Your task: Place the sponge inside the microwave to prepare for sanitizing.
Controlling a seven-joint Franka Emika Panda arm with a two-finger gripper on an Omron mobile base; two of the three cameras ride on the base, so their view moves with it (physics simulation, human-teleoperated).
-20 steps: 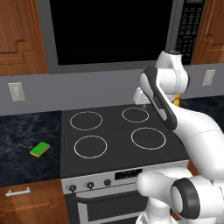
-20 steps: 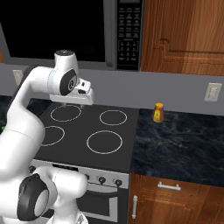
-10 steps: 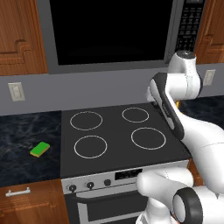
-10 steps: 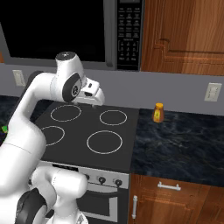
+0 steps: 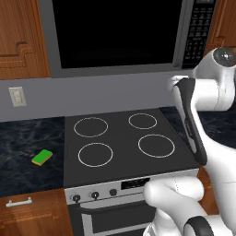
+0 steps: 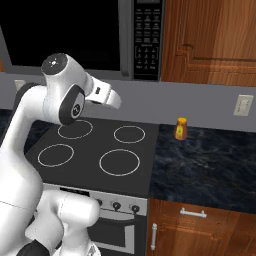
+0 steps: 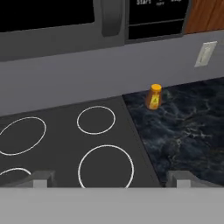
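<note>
The microwave (image 5: 115,34) fills the upper part of the left base view, a dark grey box with its black glass door closed and a keypad strip (image 5: 199,30) at its right; in the right base view it sits at the upper left (image 6: 65,35), and in the hand view its lower edge and door handle (image 7: 111,17) run along the top. Below it lies the black stove top (image 5: 122,140) with four white burner rings, and an oven front with knobs (image 5: 94,195) under that. Dark marbled counter (image 5: 20,156) lies on both sides, wooden cabinets above and below.

The arm (image 5: 203,115) rises at the right of the left base view, its elbow high by the keypad and the forearm angled down over the right edge of the stove. In the right base view the hand (image 6: 102,95) points to the right, above the back burners.

The gripper (image 7: 109,178) shows at the bottom of the hand view, its two finger tips set far apart with nothing between them, over the front right burner ring.

The sponge (image 5: 42,157), green over yellow, lies flat on the counter left of the stove, at centre left of the left base view, well apart from the gripper across the whole stove.

A small orange bottle (image 6: 180,128) stands upright on the counter right of the stove.
</note>
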